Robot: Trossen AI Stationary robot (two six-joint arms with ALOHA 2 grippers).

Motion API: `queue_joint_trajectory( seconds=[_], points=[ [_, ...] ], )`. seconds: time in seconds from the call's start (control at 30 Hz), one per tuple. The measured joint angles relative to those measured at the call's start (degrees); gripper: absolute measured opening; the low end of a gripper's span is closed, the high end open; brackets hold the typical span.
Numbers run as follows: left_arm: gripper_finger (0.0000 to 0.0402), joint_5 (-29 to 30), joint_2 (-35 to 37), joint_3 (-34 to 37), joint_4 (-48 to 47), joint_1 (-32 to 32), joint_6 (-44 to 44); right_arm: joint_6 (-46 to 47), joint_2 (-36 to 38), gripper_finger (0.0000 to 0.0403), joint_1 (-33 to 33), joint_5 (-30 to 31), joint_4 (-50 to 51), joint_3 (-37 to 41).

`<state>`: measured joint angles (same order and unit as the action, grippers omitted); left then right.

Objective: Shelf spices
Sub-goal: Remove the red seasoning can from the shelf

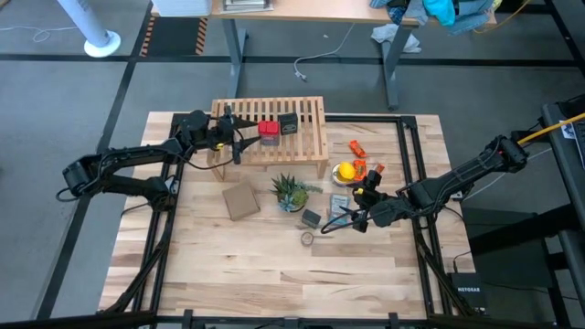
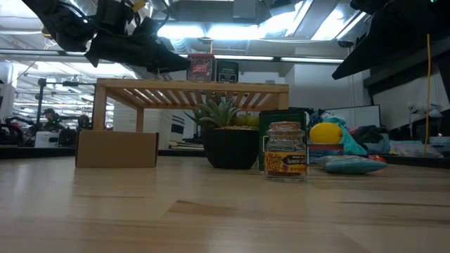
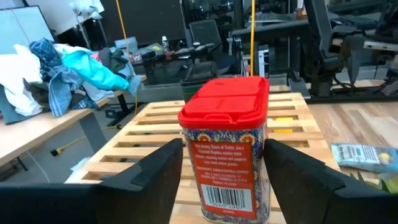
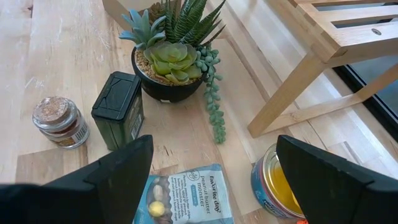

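Jaws apart, L gripper flanks red tin.

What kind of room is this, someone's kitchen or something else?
Probably a robotics lab or workshop, not a kitchen. Two robot arms work at a framed wooden table, desks with monitors fill the room behind, and a standing desk piled with clothes sits nearby.

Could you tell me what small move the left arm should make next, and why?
Probably move the left gripper further forward, then close it. The red tin stands upright on the shelf, and the fingers flank it with gaps on both sides, so it looks not yet gripped.
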<state>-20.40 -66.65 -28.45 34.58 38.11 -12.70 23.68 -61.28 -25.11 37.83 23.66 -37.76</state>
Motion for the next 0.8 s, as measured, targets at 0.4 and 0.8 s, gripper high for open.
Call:
queue_joint_trajectory(
  seconds=[0.4, 0.8],
  points=[
    [0.0330, -3.56, 0.00, 0.00, 1.10, 0.68, -1.21, 0.00, 0.00, 0.0347, 0.00, 0.00, 0.00, 0.00],
    [0.0343, -6.16, -7.26, -2.71, 5.21, 0.68, -0.63, 0.00, 0.00, 0.0347, 0.00, 0.01, -0.01, 0.00]
  ],
)
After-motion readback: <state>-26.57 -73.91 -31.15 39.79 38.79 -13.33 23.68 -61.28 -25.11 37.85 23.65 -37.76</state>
